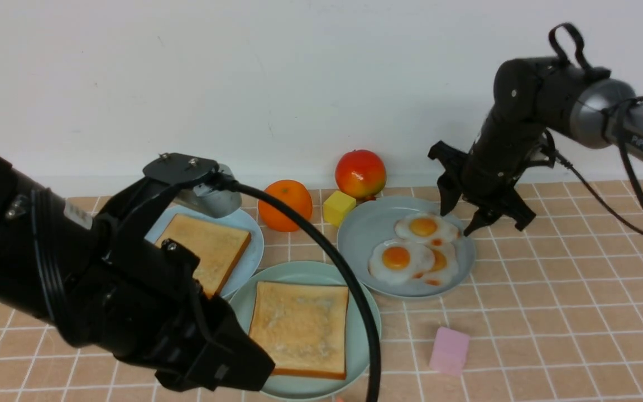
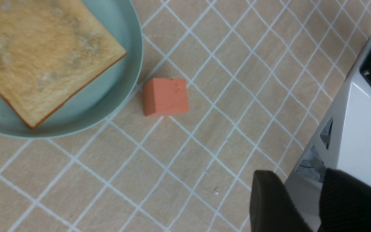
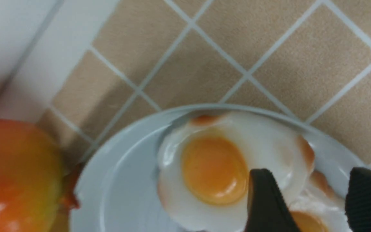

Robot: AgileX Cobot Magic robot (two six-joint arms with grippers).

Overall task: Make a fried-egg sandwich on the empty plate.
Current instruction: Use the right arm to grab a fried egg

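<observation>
Both arms pointed down, and both grippers were empty.
The left arm [image 1: 48, 262] reached forward and low, and the left gripper [image 2: 304, 206] pointed down with its fingers parted, nothing between them. The right arm [image 1: 528, 128] bent steeply at the wrist; the right gripper [image 1: 466, 220] hung with jaws wide, gripping nothing.

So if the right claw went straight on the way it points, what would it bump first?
Most likely the back fried egg on the grey-blue plate: the open right gripper points down at its edge. Depth is hard to judge.
</observation>
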